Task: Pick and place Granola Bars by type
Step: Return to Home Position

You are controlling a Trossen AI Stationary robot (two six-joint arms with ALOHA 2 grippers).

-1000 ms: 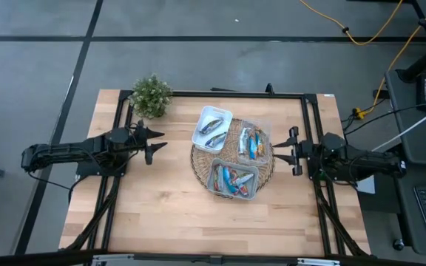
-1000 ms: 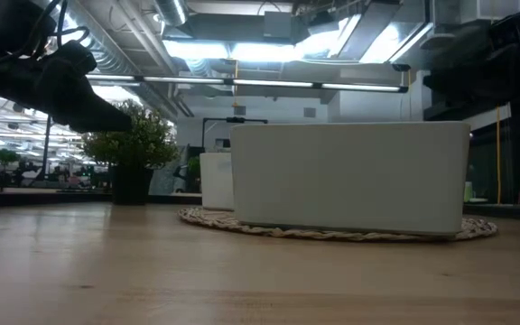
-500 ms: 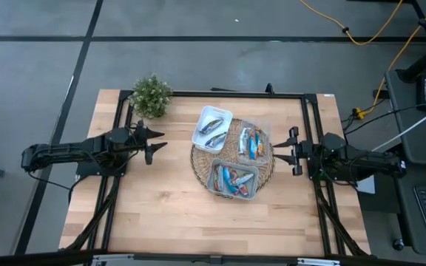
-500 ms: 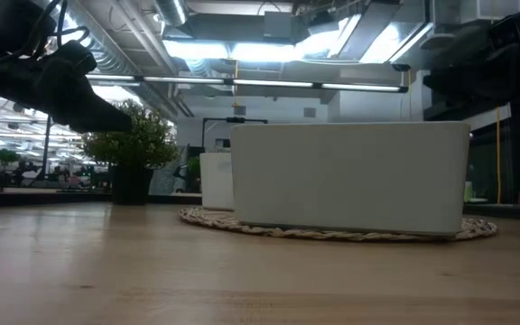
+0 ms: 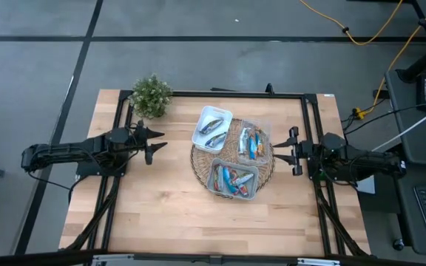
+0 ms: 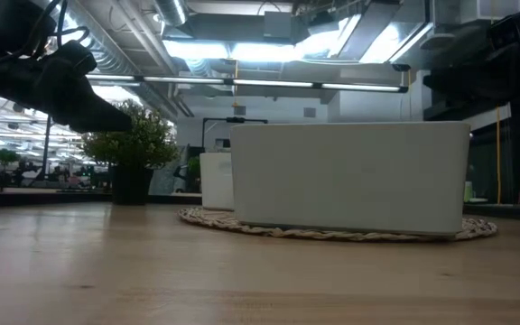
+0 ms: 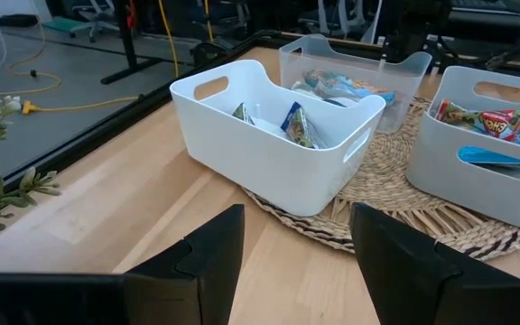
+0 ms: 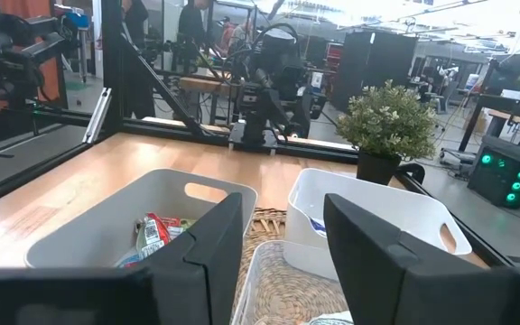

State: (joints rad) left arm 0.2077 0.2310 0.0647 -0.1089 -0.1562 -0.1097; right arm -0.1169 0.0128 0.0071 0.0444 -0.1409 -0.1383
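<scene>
Pale wooden table (image 5: 146, 210) on a grey floor carries everything; at its left side the left gripper (image 5: 157, 140) hangs over bare wood, pointing toward the centre, its two fingers (image 7: 208, 262) spread wide with nothing between them; just behind it, near the far left corner, stands a small potted plant (image 5: 151, 96); at the middle lies a round woven mat (image 7: 386, 176) bearing three bins close together; the white bin (image 7: 251, 153) sits on the mat's far left part and holds a few blue Granola Bars (image 5: 214, 130); beside it to the right, the translucent bin (image 7: 296, 63) holds bars in orange-brown and blue wrappers; the pale gray bin (image 7: 450, 171) sits at the mat's near edge with red and blue bars in it; no bar lies loose on the wood; at the right side the right gripper (image 5: 283, 152) hovers just beside the mat's rim, facing the bins, fingers (image 8: 215, 248) likewise parted and empty.
</scene>
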